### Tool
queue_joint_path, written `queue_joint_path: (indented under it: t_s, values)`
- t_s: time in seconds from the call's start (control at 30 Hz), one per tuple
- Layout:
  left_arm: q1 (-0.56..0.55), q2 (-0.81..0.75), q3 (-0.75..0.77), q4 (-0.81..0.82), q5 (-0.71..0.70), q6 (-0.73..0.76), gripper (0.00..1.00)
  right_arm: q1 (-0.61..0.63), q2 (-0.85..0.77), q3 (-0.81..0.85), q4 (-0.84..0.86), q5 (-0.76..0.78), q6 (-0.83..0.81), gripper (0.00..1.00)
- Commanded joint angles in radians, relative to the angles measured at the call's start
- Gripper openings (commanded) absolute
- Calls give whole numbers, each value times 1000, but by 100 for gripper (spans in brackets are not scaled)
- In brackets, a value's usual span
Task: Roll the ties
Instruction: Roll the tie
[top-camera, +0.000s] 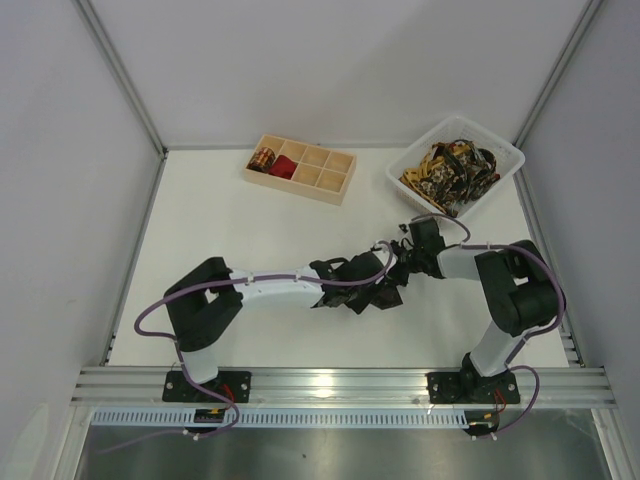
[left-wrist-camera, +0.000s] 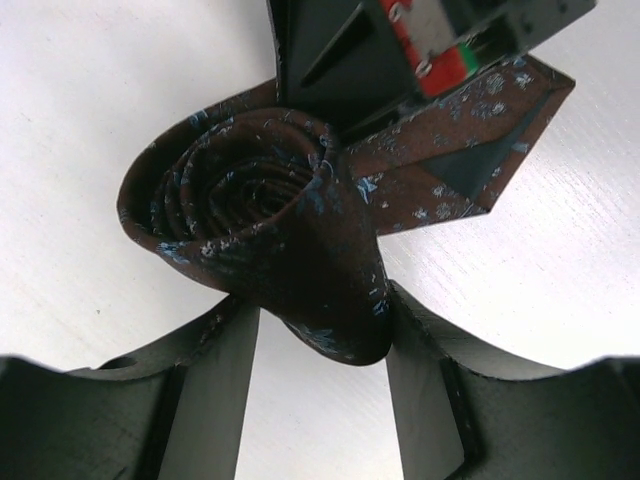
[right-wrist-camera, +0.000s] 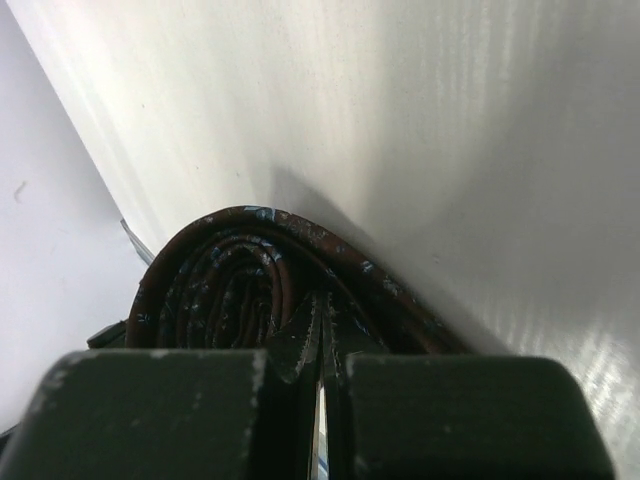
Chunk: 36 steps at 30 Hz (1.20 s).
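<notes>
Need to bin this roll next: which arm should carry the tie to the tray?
Left, likely. The left pincer stands open astride the tie, and its base is nearer the tray. The right pincer is shut on the tie, farther off.

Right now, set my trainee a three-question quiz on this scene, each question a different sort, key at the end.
1. True or false: the dark brown tie lies flat and unrolled.
2. How many compartments of the wooden tray have something in them?
3. The right hand is: A open; B shut on the dark brown tie; C out of view.
Key: 1 false; 2 two; 3 B.
</notes>
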<state>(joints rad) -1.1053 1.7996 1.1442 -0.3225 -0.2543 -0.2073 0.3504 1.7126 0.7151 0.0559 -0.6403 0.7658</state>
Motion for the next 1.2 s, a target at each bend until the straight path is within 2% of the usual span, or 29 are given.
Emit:
queue_joint_path:
  t_s: [0.0,0.53,0.8,1.17]
  values:
    - [15,-29,2,23,66,17,56,-19,-41,40,-87,-16,-52,0]
    - [25,-26,115,-29,85,82,57,-42,7,43,-65,-48,-60,0]
    - [27,-28,104,-10,112,106,58,-44,24,40,-33,-56,-63,0]
    - [35,-54,48,40,124,126,59,-90,-36,58,-111,-52,-95,0]
